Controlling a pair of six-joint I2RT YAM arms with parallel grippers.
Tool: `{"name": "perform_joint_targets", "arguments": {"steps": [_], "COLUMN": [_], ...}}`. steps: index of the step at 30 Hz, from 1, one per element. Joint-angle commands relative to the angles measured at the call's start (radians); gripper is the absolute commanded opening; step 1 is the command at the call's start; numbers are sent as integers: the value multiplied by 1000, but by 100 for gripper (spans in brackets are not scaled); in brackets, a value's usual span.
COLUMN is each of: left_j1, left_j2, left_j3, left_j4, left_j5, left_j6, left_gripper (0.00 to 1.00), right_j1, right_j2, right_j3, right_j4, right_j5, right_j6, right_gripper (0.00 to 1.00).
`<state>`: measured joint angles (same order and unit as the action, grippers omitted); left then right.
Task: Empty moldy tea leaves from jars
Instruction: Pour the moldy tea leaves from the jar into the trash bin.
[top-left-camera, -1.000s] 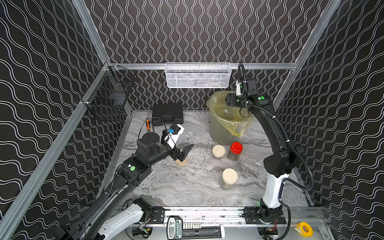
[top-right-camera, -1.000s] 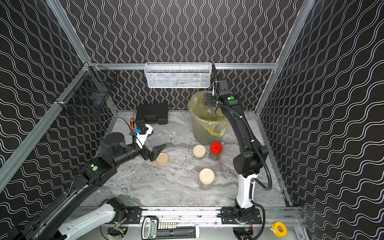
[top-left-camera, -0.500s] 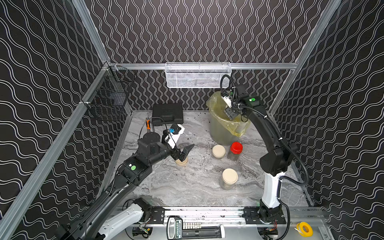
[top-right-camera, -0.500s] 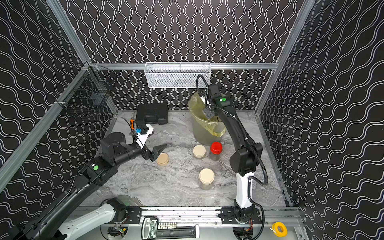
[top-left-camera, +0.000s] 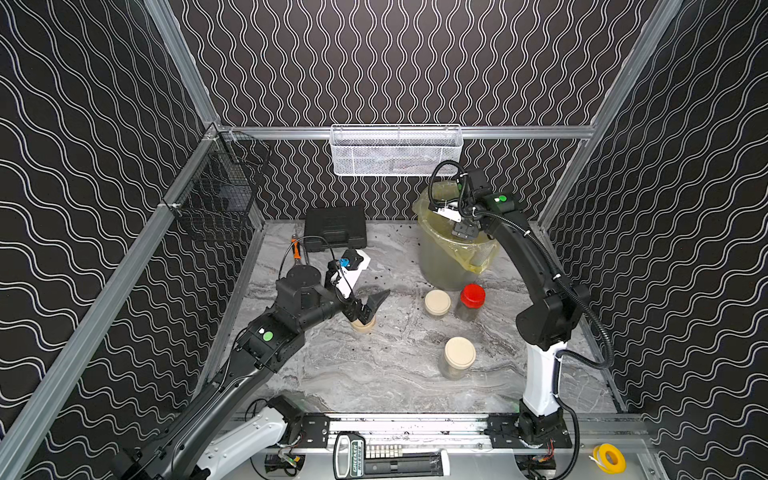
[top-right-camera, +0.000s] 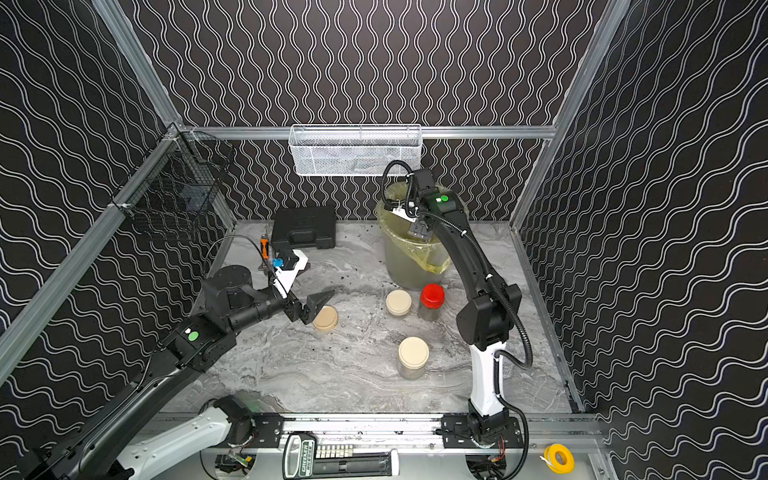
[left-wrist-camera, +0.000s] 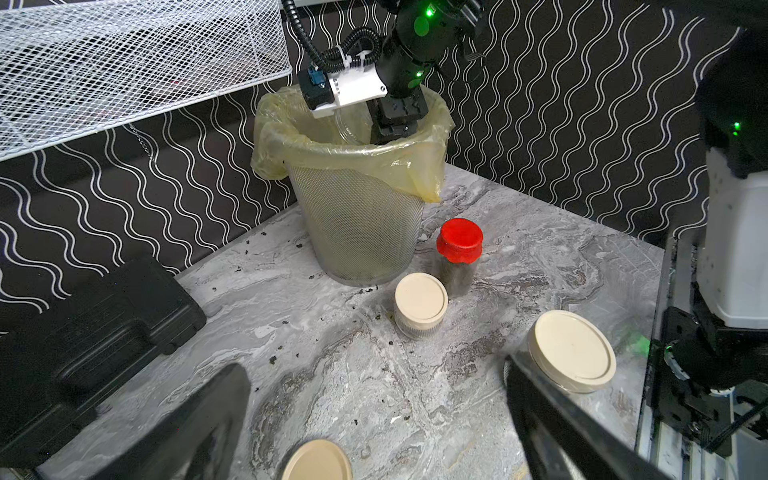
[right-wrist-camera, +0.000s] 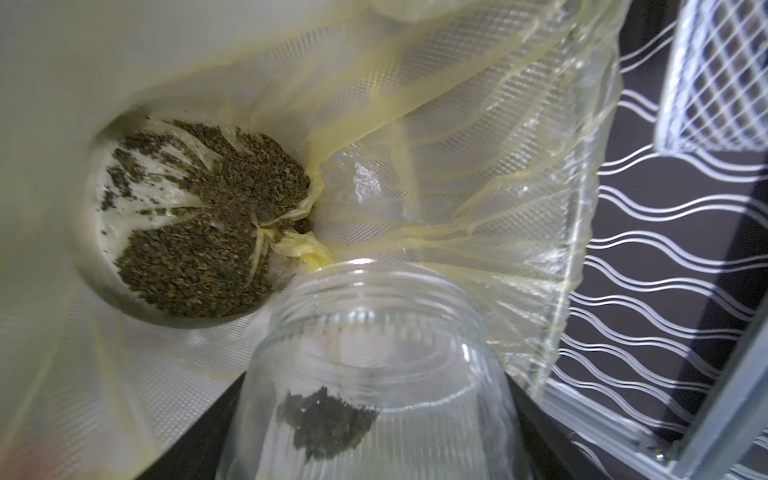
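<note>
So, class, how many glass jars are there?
4: the red-lidded jar and small cream-lidded jar beside the bin, the larger cream-lidded jar nearer the front, the open jar in the right gripper, tipped into it.

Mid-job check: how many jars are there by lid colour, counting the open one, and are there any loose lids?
2 cream-lidded jars
1 red-lidded jar
1 open jar, tipped over the bin
1 loose cream lid
Total: 4 jars and 1 loose lid, 5 items.

Three lidded jars (top-left-camera: 437, 302) stand on the bench (top-left-camera: 374, 374) before the bin (top-left-camera: 444, 266). A loose lid (top-right-camera: 325, 318) lies to their left. An open jar (right-wrist-camera: 374, 353) tilts inside the bin.
</note>
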<state>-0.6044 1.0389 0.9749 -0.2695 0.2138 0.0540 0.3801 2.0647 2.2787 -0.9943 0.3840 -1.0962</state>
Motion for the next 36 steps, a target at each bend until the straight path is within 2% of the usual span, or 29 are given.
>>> {"name": "perform_joint_targets", "arguments": {"steps": [1, 8, 11, 13, 18, 22, 25, 27, 32, 34, 36], "left_j1": [-1, 0, -1, -2, -1, -3, -2, -3, -3, -3, -5], "left_j2": [-1, -3, 0, 3, 3, 6, 8, 7, 17, 22, 34], "left_j3": [-2, -8, -11, -8, -13, -10, -7, -5, -2, -1, 13], "left_j4": [37, 44, 52, 50, 52, 46, 43, 42, 43, 53, 73], "left_j5": [6, 8, 12, 13, 7, 4, 3, 6, 3, -2, -7], "left_j6": [-8, -8, -8, -8, -2, -3, 0, -4, -13, -34, -114], "left_gripper": [99, 99, 99, 99, 99, 99, 99, 99, 99, 99, 99], "right_j1": [2, -1, -6, -9, -13, -39, -122, -191, -242, -250, -250], "right_j2": [-22, -40, -64, -89, -140, -121, -33, 9, -54, -86, -110], "right_j3": [-15, -51, -53, -55, -86, -38, 115, 146, -38, -93, -109], "right_j4": [66, 87, 95, 132, 238, 171, 11, -46, 94, 158, 190], "right_j5": [13, -2, -79, -116, -78, -107, -310, -489, -699, -735, -724], "right_j6": [-91, -62, 15, 107, 365, 629, 961, 1138, 1312, 1366, 1384], "right_gripper": [0, 0, 0, 0, 0, 0, 0, 0, 0, 0, 0]}}
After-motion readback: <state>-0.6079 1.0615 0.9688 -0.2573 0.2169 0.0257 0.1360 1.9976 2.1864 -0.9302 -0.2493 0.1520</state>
